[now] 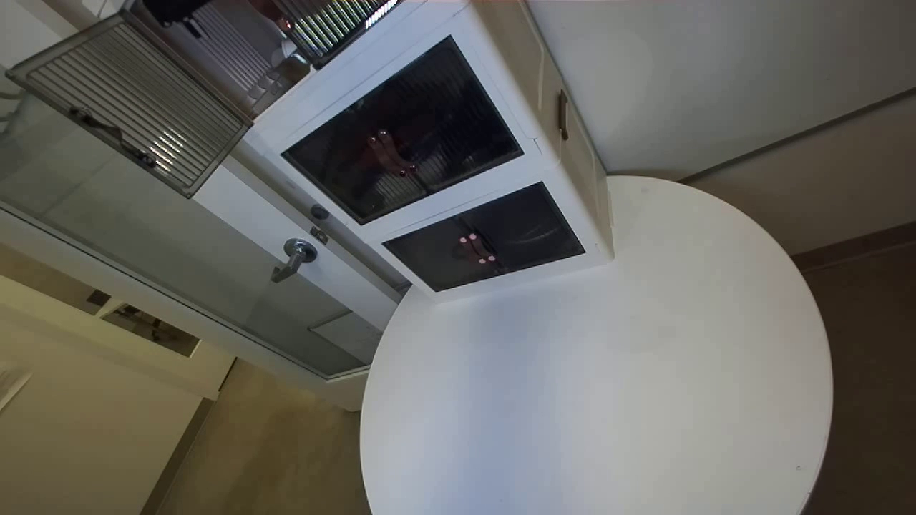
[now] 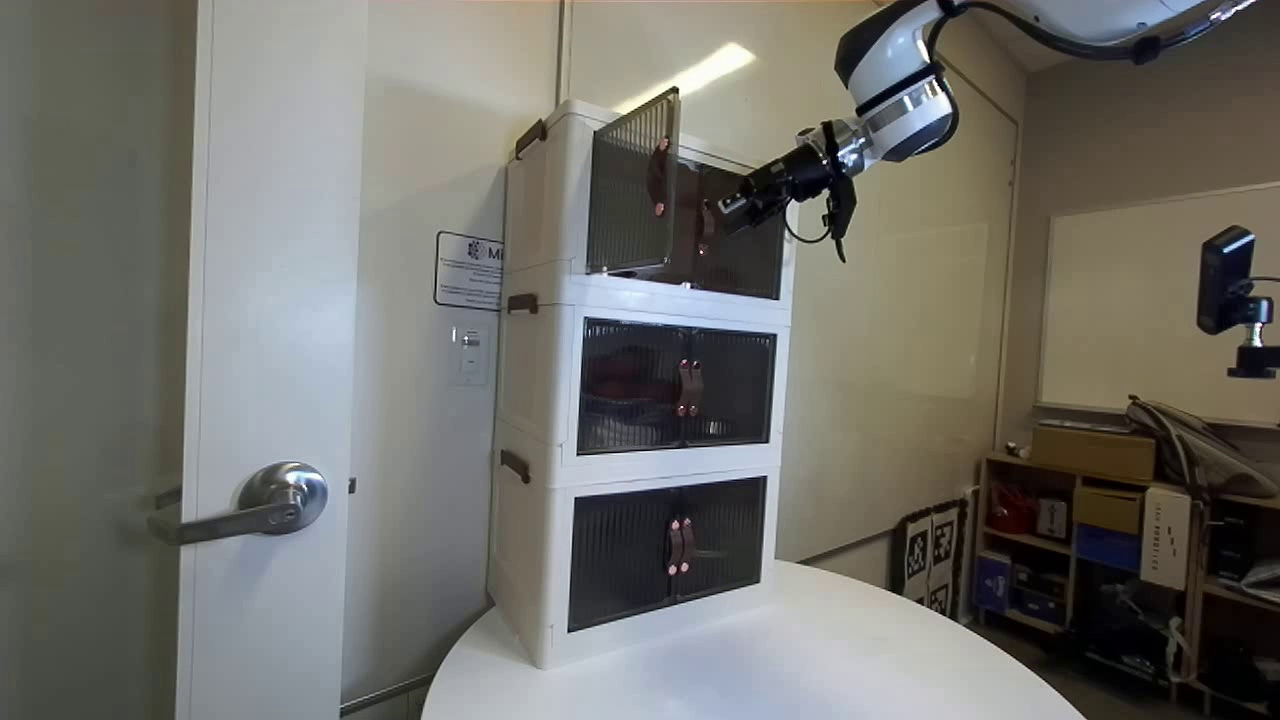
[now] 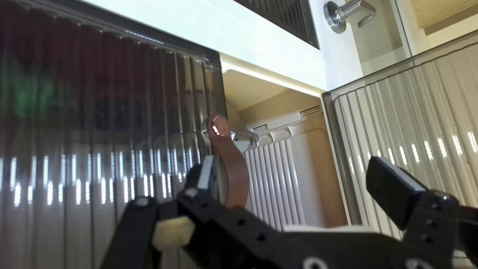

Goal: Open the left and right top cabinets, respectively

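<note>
The left top cabinet has its slatted door (image 2: 630,190) swung open; this door also shows in an exterior view (image 1: 136,107) and at the right of the wrist view (image 3: 422,97). The right top cabinet's door (image 2: 750,255) looks shut; it fills the left of the wrist view (image 3: 112,112). Its brown strap handle (image 3: 235,168) lies between my fingers, close beside the left-hand finger in the picture. My gripper (image 3: 300,183) is open, and in an exterior view its tips (image 2: 735,212) are in front of this handle. I cannot tell whether a finger touches the strap.
Below stand two more white compartments with shut dark doors, a middle one (image 2: 680,385) and a bottom one (image 2: 668,550). The stack stands on a round white table (image 1: 608,400). A door with a metal lever (image 1: 297,254) is beside it. A wall (image 2: 880,300) is behind.
</note>
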